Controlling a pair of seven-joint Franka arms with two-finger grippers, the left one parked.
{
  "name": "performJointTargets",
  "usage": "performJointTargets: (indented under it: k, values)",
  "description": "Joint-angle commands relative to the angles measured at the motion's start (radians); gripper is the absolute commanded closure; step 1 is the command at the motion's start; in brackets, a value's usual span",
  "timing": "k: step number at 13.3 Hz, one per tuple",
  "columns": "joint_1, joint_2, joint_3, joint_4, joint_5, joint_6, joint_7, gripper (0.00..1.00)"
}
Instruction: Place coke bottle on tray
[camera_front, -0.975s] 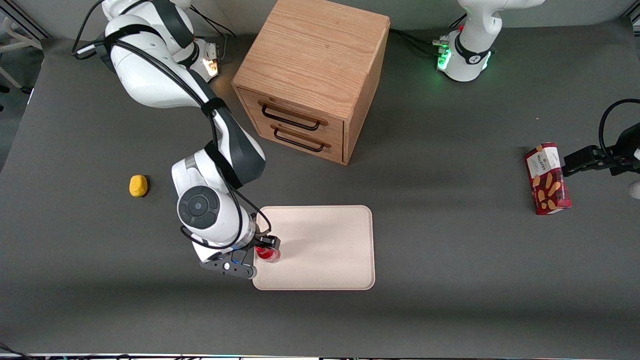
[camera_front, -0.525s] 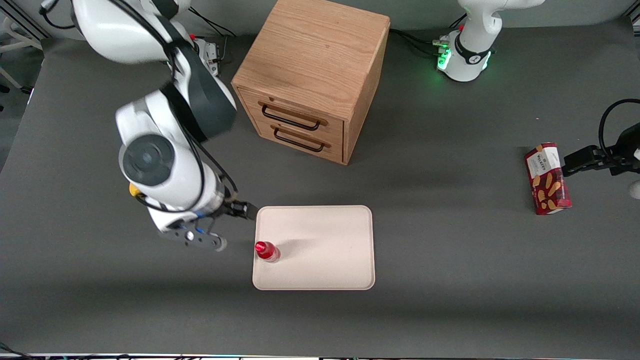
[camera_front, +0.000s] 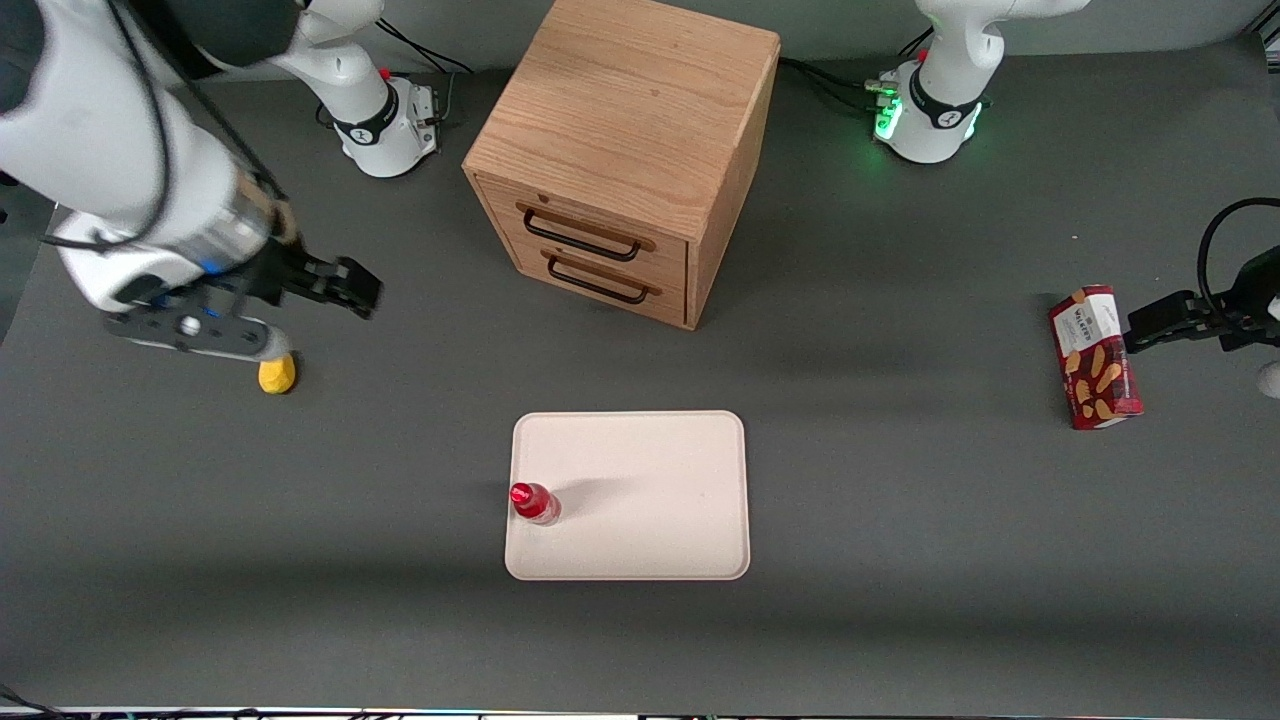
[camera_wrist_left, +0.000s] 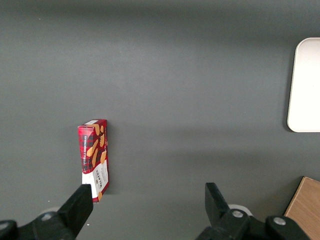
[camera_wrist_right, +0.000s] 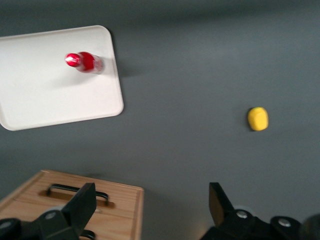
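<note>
The small red coke bottle (camera_front: 533, 502) stands upright on the pale cream tray (camera_front: 650, 520), close to the tray edge that faces the working arm's end. It also shows in the right wrist view (camera_wrist_right: 84, 61), standing on the tray (camera_wrist_right: 45, 100). My right gripper (camera_front: 335, 285) is open and empty. It hangs high above the table, well away from the tray, toward the working arm's end and farther from the front camera than the bottle. In the right wrist view its fingers (camera_wrist_right: 82, 205) stand wide apart with nothing between them.
A yellow lump (camera_front: 277, 373) lies on the table beneath the gripper's wrist. A wooden drawer cabinet (camera_front: 625, 150) stands farther from the front camera than the tray. A red snack box (camera_front: 1095, 357) lies toward the parked arm's end.
My gripper let go of the bottle, rose and drew away from the tray toward the working arm's end. The bottle stays standing on the tray.
</note>
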Motion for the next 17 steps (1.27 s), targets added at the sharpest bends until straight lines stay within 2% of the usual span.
performJointTargets:
  k: [1,6,10,17]
  values:
    - [-0.05,-0.184,-0.06,-0.208,-0.001,0.018,-0.21,0.0]
    - [-0.17,-0.235,-0.111,-0.28,0.008,0.034,-0.458,0.0]
    - [-0.176,-0.251,-0.209,-0.334,0.051,0.092,-0.586,0.0]
    - [-0.188,-0.218,-0.223,-0.326,0.097,0.15,-0.608,0.0]
